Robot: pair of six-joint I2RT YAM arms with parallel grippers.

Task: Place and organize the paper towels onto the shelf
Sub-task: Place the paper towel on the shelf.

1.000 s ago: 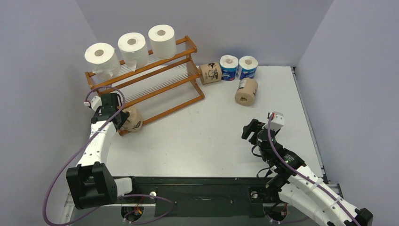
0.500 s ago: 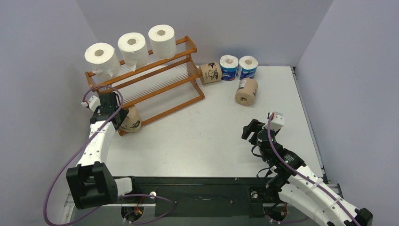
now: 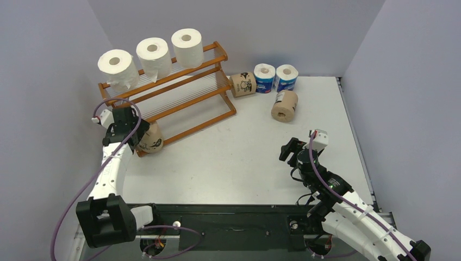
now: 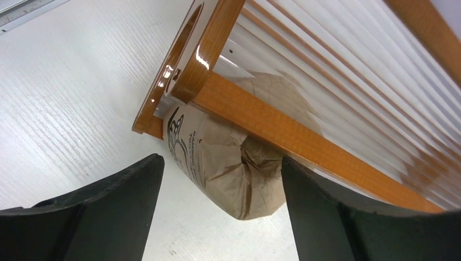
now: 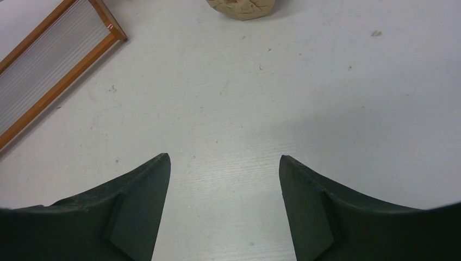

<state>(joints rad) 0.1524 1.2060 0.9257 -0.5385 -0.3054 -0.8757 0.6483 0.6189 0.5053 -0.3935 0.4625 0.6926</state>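
Left fingers (image 4: 81, 217) apart; right fingers (image 5: 108, 217) apart

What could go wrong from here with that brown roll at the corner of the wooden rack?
1. The brown-wrapped paper roll lies partly under a rail of the orange-brown wooden shelf, unheld in front of the left gripper with its jaws open; closing there may pinch the rail too.
2. Knocking the shelf could shake the three plain white rolls perched on its top tier.

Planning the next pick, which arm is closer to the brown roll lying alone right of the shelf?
Right. The right gripper is just short of that brown roll, bare table between; the left gripper is far off at the shelf's near left corner.
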